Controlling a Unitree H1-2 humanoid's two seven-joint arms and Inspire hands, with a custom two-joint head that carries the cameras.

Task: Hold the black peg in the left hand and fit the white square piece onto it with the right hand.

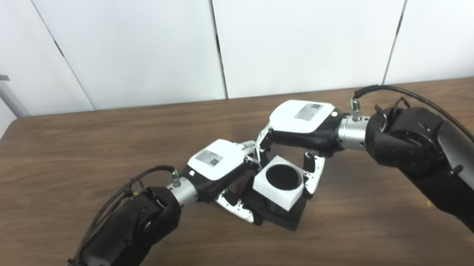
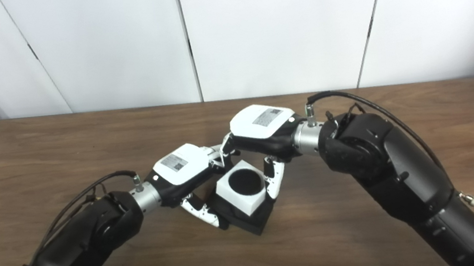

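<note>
The white square piece with a round black centre is held above the black peg's square base, tilted, just above the table. My left hand is part open around the black peg's base from the left, thumb along its lower left side. My right hand is shut on the white square piece from the right, fingers over its far edge and thumb on its right side. The same shows in the right eye view: white piece, black base, left hand, right hand.
The brown wooden table runs to a white panelled wall at the back. Both forearms come in low over the table from the bottom corners. A small yellowish speck lies on the table beside my right arm.
</note>
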